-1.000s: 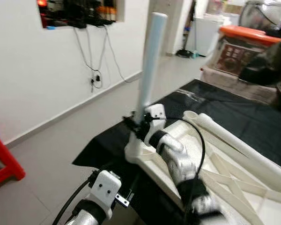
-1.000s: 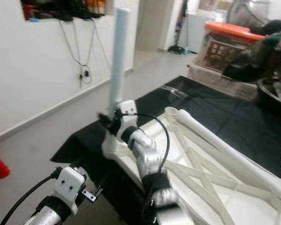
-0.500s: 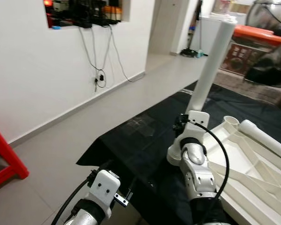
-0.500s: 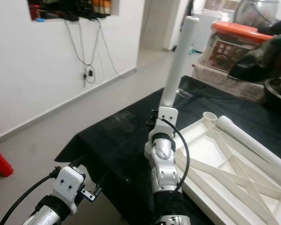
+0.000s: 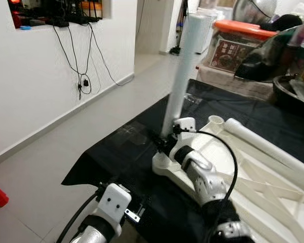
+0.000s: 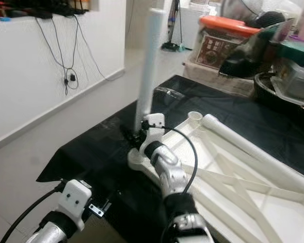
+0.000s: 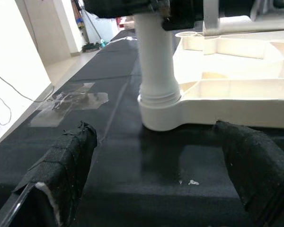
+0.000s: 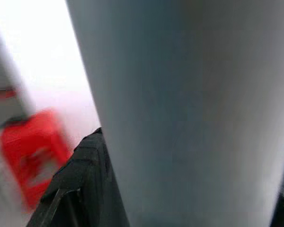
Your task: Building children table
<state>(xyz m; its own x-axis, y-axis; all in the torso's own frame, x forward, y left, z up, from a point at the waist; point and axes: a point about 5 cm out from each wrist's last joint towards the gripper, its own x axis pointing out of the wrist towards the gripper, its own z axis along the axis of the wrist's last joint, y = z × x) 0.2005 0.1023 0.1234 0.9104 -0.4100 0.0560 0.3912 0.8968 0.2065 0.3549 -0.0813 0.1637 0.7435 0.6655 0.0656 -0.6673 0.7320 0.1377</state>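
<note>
Right gripper (image 5: pixel 164 142) clamped on leg (image 5: pixel 184 76) near its base; leg upright in corner socket of tabletop (image 5: pixel 273 202), which lies upside down on black cloth (image 5: pixel 116 152). Left gripper (image 7: pixel 156 189) open, low, facing socket.

Black cloth-covered surface (image 5: pixel 126 152) carrying an upturned white tabletop (image 5: pixel 263 202) with ribbed underside. A loose white leg (image 5: pixel 273 152) lies along the tabletop's far edge, beyond the right gripper (image 5: pixel 164 142). A clear tape patch (image 7: pixel 68 101) lies on the cloth, just beside the corner socket (image 7: pixel 158 111).
</note>
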